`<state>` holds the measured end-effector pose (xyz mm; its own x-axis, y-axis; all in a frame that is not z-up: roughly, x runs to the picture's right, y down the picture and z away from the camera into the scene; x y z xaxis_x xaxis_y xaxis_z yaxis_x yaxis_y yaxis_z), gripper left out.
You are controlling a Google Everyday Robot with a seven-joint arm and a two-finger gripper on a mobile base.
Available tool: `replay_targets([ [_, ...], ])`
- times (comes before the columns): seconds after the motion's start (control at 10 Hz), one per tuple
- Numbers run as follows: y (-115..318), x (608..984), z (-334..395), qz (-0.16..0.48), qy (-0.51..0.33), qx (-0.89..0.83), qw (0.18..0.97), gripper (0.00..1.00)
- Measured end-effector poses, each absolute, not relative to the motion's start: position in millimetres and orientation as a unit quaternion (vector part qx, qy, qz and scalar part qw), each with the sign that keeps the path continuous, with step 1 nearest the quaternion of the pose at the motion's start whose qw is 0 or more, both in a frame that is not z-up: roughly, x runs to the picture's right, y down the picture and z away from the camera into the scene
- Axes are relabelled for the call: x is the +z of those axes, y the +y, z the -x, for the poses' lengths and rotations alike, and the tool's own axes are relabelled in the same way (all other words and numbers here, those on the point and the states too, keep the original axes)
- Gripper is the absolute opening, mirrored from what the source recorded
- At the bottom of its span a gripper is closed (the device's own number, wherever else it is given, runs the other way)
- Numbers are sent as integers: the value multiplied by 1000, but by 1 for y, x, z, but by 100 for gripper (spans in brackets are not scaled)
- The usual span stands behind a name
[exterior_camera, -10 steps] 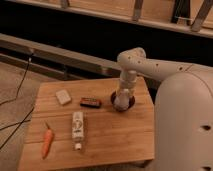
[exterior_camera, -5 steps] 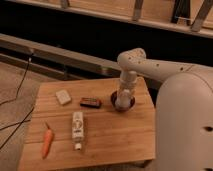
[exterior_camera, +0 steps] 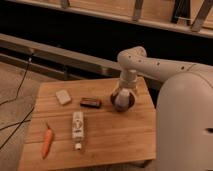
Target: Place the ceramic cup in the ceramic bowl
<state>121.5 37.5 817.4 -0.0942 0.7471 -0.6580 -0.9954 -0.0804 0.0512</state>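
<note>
Judging from where things lie, I am at the placing step itself: the ceramic cup [exterior_camera: 121, 101] sits low over or inside the ceramic bowl [exterior_camera: 131, 102], with the gripper [exterior_camera: 123, 91] right on top of it. I take the bowl as my landmark. Nearest to me and well off to the bowl's left lies an orange carrot [exterior_camera: 46, 142] near the front edge of the wooden table [exterior_camera: 110, 140]. Closer to the bowl, but apart from it, a white bottle [exterior_camera: 77, 130] lies on its side. Just left of the bowl is a small dark flat packet [exterior_camera: 90, 103], and further left of that a pale sponge [exterior_camera: 63, 97]. Then the bowl itself, near the table's right back corner, with the white cup showing against its dark rim. Above it the robot arm [exterior_camera: 145, 62] bends down from the right, and behind everything runs a dark wall with a ledge.

The gripper is open and has let go of the cup. My next move, I reckon, calls for confirming the cup's base rests on the bowl's floor, then lifting straight up so the cup does not tip or drag the bowl
</note>
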Motion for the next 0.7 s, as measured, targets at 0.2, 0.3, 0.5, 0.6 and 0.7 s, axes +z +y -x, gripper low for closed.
replay_targets([
  [0.2,30,807,-116,243,253,690,634,80],
  [0.3,22,796,-112,242,249,686,640,80],
  [0.5,20,776,-105,252,255,673,647,80],
  [0.6,22,766,-98,262,259,666,649,80],
  [0.7,24,759,-90,271,259,660,651,80],
])
